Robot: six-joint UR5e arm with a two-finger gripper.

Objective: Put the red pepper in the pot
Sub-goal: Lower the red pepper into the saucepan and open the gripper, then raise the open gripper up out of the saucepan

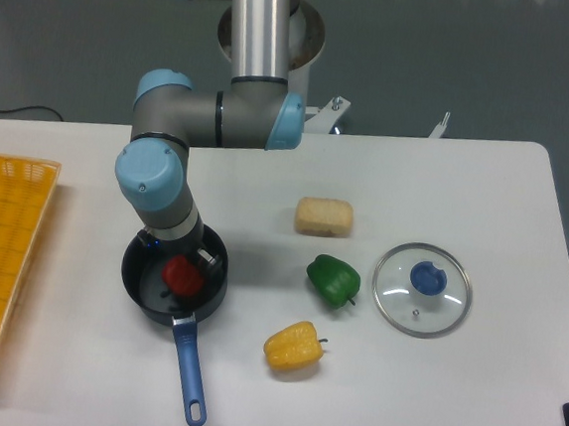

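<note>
The red pepper point(182, 276) is small, glossy and squat, a rounded lump of even red with a bright highlight on top; a dark spot at its lower left edge may be the stem, but it is too small to be sure. It is so near round that no long axis can be read, nor which way it points. It sits inside the pot point(142, 285), right of the pot's centre, with dark bare floor showing to its left. The pot is a round dark saucepan whose blue handle point(189, 370) runs out from its near rim toward the front edge of the table point(486, 191), leaning slightly right. The gripper point(182, 262) reaches down into the pot from behind, directly over the pepper; one metallic finger point(207, 259) shows just right of the pepper, close against it, while the other is hidden under the wrist, so whether the fingers are clamped on the pepper or parted cannot be told. Right of the pot lie a green pepper point(333, 280) and, nearer the front, a yellow pepper point(294, 346). A beige sponge point(324, 216) lies behind the green pepper. A glass lid point(421, 289) with a blue knob lies farther right. A yellow basket point(2, 248) stands left of the pot.
</note>
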